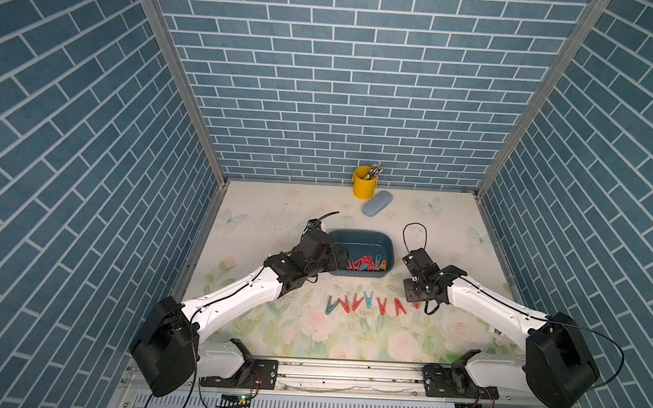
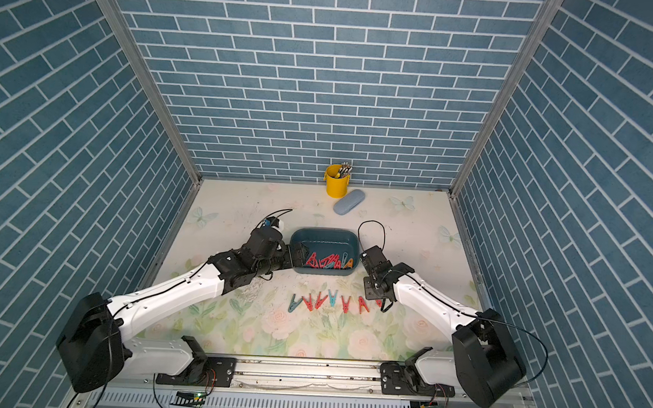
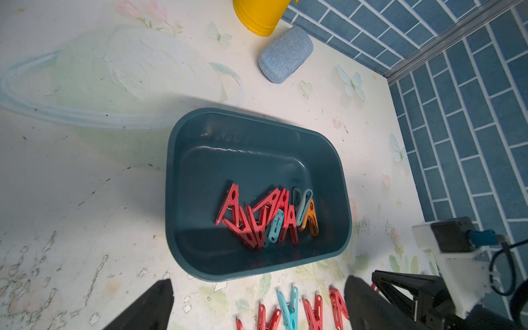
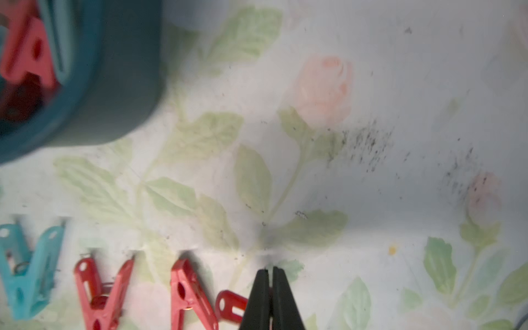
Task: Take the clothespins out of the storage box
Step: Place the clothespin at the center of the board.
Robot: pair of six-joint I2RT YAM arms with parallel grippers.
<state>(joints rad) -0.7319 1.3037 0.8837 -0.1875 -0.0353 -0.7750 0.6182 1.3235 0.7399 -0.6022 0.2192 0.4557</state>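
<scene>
A two-armed robot works on a floral-printed worktop (image 1: 278,210) enclosed by blue brick-patterned walls (image 1: 362,80). Near the middle sits the storage box (image 1: 361,233), a dark teal tub with rounded corners, seen in both top views (image 2: 323,231). A heap of clothespins (image 1: 364,263) lies inside it against the wall nearest the robot. They are mostly red with a few light blue, and an orange clothespin (image 3: 310,220) sits at the end towards the robot's right. On the worktop just in front of the box, between it and the arm bases, a row of clothespins (image 1: 365,303) lies side by side: one dark teal, one light blue and the rest red. The left pincer (image 3: 260,281) is spread wide with nothing between its fingers (image 3: 151,308), poised over the left end of the box. The right pincer (image 4: 270,285) is clenched, its two fingers (image 4: 285,305) pressed together, pointing down close to the worktop at the right end of the row. A red clothespin (image 4: 225,303) shows partly from behind one finger, and whether the finger touches it cannot be told. At the back of the worktop, by the rear wall, stands a yellow bucket (image 1: 362,189) holding pens (image 1: 374,171), with a light blue oblong case (image 1: 377,203) lying just beside it.
</scene>
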